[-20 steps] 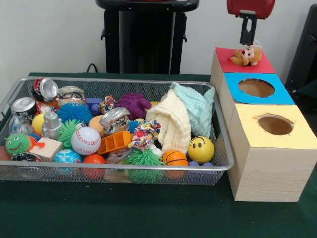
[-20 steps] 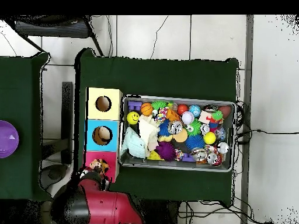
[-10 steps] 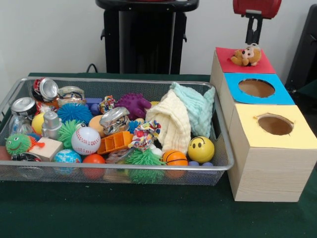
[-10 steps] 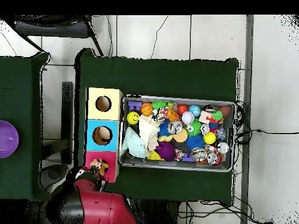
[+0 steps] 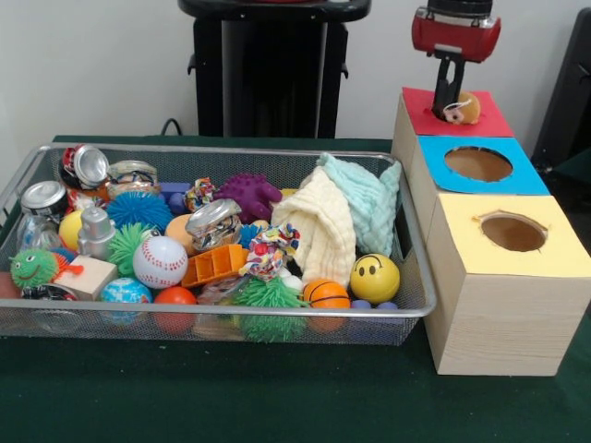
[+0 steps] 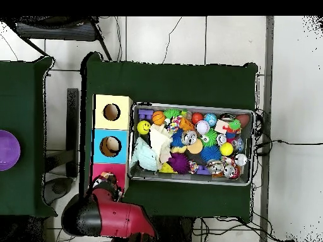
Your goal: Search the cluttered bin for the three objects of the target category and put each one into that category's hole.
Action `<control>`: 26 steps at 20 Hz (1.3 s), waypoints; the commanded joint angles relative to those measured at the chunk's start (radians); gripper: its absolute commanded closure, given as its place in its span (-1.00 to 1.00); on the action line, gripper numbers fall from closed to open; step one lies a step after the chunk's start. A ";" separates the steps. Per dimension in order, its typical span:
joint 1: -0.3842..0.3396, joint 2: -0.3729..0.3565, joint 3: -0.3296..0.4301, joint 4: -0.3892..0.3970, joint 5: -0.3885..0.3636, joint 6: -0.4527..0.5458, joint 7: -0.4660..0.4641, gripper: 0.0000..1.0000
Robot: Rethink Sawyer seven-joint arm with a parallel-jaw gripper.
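Observation:
The silver wire-mesh bin (image 5: 231,311) is full of balls, cans and cloths; it also shows in the overhead view (image 6: 189,106). The red-topped wooden box (image 5: 494,118) stands at the far end of the row of boxes. A tan-brown plush animal (image 5: 466,108) sits on it over the hole, which is hidden. My gripper (image 5: 448,100) hangs down just left of the plush, touching or nearly touching it. In the overhead view the arm (image 6: 107,214) covers most of the red box (image 6: 101,170). The orange striped plush and the yellow duck are out of view.
The blue-topped box (image 5: 477,164) and the yellow-topped box (image 5: 513,233) stand in front of the red one, both holes open. Cream and mint cloths (image 5: 332,217) are heaped at the bin's right end. The black pedestal (image 5: 272,69) stands behind the bin.
The gripper has moved left and down beside the plush on the red box. Less of the plush shows now; only a rounded part is seen beside the gripper.

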 commanded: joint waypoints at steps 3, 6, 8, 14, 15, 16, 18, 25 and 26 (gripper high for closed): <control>-0.012 0.093 0.038 -0.037 0.046 -0.093 0.209 1.00; -0.009 0.126 0.060 -0.039 0.058 -0.133 0.227 1.00; -0.015 0.154 0.084 -0.043 0.063 -0.163 0.238 1.00; 0.005 0.123 0.080 -0.035 0.081 -0.125 0.243 1.00; 0.009 0.106 0.072 -0.034 0.084 -0.105 0.237 1.00; 0.011 0.089 0.062 -0.036 0.083 -0.083 0.228 1.00; 0.003 0.053 0.052 -0.039 0.075 -0.046 0.206 1.00; -0.020 -0.037 0.021 -0.047 0.049 0.045 0.159 1.00; -0.014 -0.046 0.012 -0.044 0.050 0.054 0.160 1.00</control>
